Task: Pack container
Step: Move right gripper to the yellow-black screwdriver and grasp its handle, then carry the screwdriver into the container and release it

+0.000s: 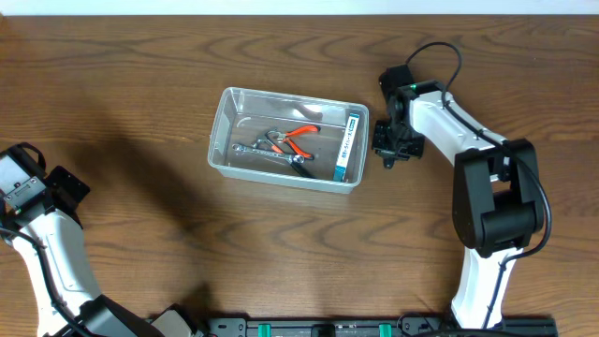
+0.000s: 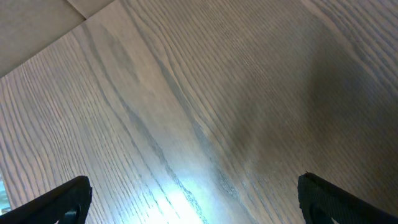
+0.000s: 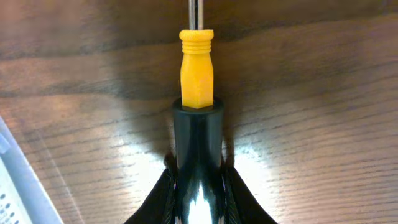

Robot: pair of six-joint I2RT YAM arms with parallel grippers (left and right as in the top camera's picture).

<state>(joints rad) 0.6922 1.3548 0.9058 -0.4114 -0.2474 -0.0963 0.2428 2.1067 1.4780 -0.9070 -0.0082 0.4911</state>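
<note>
From overhead: looking down on the container [image 1: 219, 131] sitting near the middle of the table [image 1: 131, 243], long side running left to right and slightly skewed. Finding inside it orange-handled pliers [image 1: 301, 136] lying against a silvery wrench [image 1: 249, 148] near the centre, and a blue-and-white box [image 1: 349, 145] lying along the right-hand wall. Seeing the right fingers [image 1: 387, 148] hovering just beside that same end of the tub, outside the rim, too dark and small here for telling what is between them. Spotting the left fingers [image 1: 67, 183] well apart from everything, out by the table's left edge. From the left wrist: facing bare wood grain with a bright patch of glare, and only the two black tips of the left fingers [image 2: 68, 198] poking in at the bottom corners, spread wide and holding nothing. From the right wrist: watching the right fingers [image 3: 155, 199] clamping the black handle of a screwdriver [image 3: 196, 68], its yellow collar and thin metal shaft pointing away toward the top of the frame, over the wood. Catching a corner of the container [image 3: 13, 174] at the lower left, near the tool but not touching it.
</note>
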